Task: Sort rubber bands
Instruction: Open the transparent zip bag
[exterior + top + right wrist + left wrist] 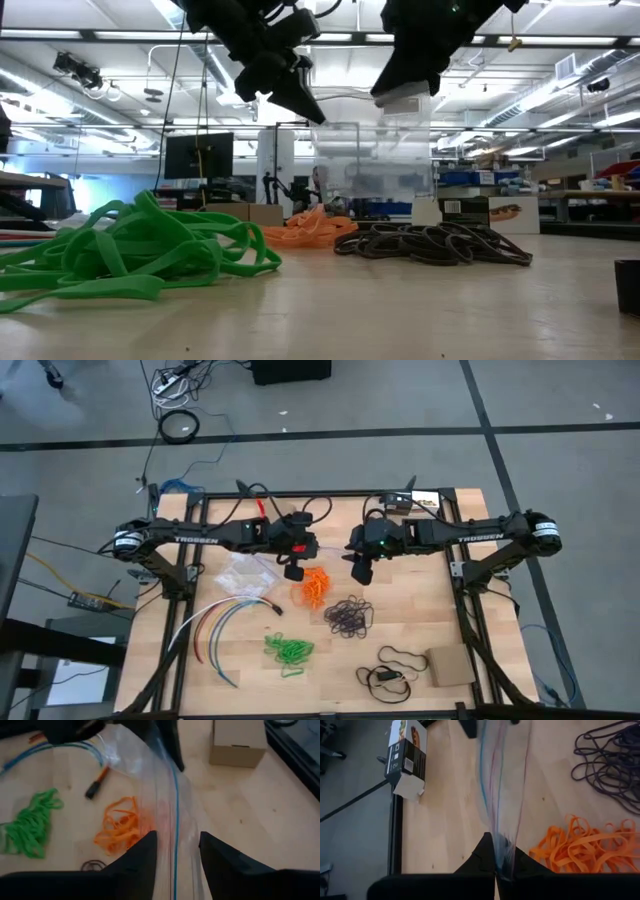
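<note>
high view | orange rubber bands (314, 588) below left hand (295, 571) pinching clear bag (385, 160)

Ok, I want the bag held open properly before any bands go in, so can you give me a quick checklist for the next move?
1. Left end effector shut on the clear zip bag: ok.
2. Right end effector straddling the bag's other edge, fingers apart, not yet pinching: not ok.
3. Bag mouth spread open: cannot tell; between the arms it looks flat.
4. Bag lifted off the table: ok in the low view.
5. Orange rubber bands below the bag, green rubber bands and dark rubber bands in separate heaps: ok.
6. Coloured cables lie apart from the heaps: ok.
</note>
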You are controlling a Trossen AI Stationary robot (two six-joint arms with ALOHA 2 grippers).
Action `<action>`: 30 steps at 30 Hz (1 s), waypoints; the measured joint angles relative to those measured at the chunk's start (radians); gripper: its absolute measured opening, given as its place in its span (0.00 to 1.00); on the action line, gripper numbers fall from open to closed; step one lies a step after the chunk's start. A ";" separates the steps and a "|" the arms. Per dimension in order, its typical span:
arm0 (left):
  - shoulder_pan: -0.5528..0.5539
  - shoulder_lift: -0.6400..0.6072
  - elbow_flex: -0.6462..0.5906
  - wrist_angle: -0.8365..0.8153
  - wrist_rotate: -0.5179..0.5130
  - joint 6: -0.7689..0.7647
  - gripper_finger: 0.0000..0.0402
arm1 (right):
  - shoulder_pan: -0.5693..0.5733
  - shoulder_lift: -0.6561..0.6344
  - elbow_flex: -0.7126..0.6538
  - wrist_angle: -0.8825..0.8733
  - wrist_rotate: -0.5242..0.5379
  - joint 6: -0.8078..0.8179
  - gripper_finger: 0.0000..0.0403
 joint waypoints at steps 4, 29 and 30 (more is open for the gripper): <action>-0.012 0.000 0.000 0.003 0.005 0.000 0.00 | -0.001 0.000 0.000 -0.013 0.032 -0.015 0.29; -0.093 -0.001 0.000 -0.011 0.055 0.065 0.00 | -0.055 0.004 0.000 -0.050 0.028 -0.076 0.11; -0.095 -0.001 0.000 -0.005 0.055 0.070 0.00 | -0.057 0.005 0.000 -0.054 0.013 -0.082 0.07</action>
